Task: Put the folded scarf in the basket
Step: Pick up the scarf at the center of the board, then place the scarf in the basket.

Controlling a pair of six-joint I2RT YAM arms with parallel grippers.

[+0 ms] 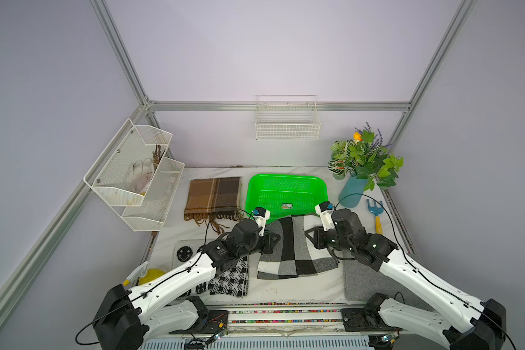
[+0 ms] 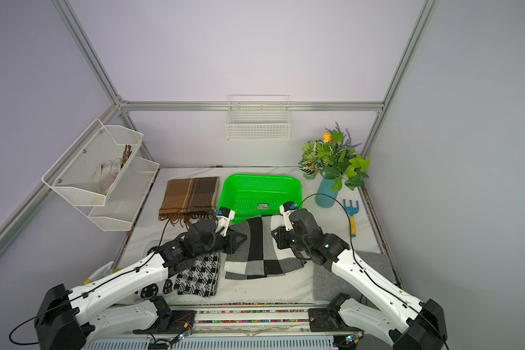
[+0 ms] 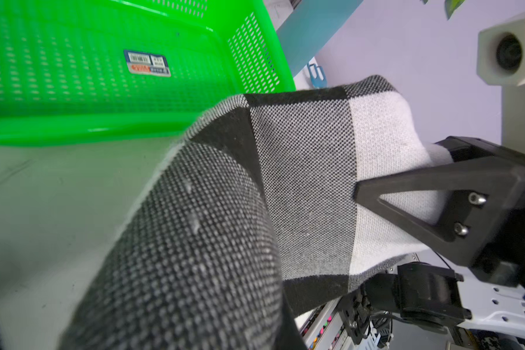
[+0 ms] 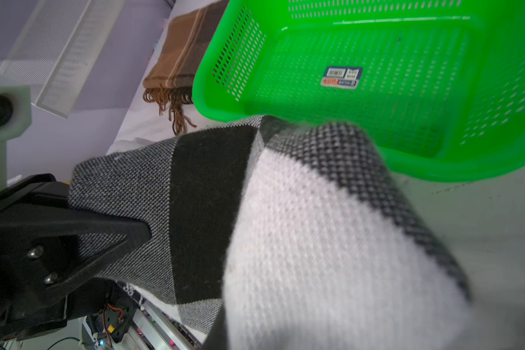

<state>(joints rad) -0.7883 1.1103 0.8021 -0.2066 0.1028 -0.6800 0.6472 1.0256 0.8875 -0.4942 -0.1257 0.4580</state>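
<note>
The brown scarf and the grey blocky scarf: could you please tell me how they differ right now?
The brown scarf is plaid with fringe; the grey blocky scarf shows black, grey and white blocks. The brown scarf lies flat, untouched, beside the basket; the grey blocky scarf is pinched by the left gripper and right gripper, its far edge lifted. Both are folded.

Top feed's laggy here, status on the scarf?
Left tool, right tool: both shut on checkered scarf. Far edge raised at green basket's near rim, not in yet. Path clear.

Scene is lit evenly and softly, shadows are kept faint, and scarf [image 4: 331,242] closest to 2 wrist lenses is blurred.
</note>
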